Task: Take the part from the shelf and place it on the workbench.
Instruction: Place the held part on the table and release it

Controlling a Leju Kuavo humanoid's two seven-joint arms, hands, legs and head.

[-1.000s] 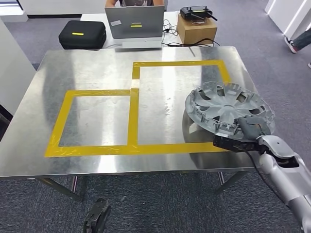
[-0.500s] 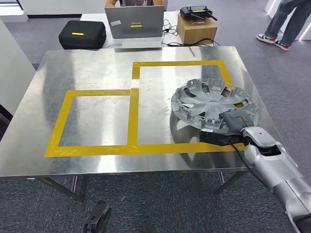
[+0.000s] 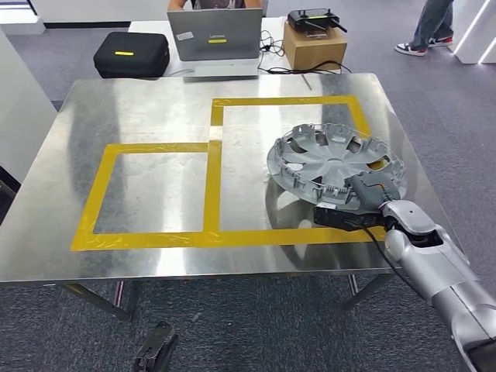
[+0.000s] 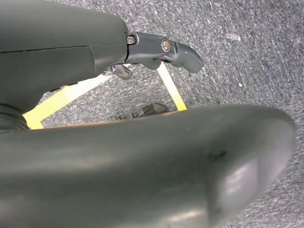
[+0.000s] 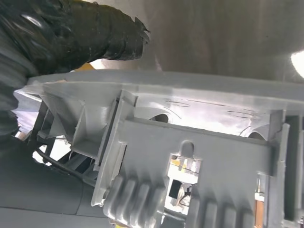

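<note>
Right now your right hand (image 3: 370, 190) has its fingers clamped on the near rim of the grey wheel cover (image 3: 333, 161), holding it tilted over the right yellow-taped square of the steel workbench (image 3: 146, 108). Your left hand's (image 4: 165, 47) fingers are spread.

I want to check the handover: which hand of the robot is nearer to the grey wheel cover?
The right hand: it grips the wheel cover at its near rim, above the workbench. The left hand hangs low beside the workbench's front edge, far from it.
</note>
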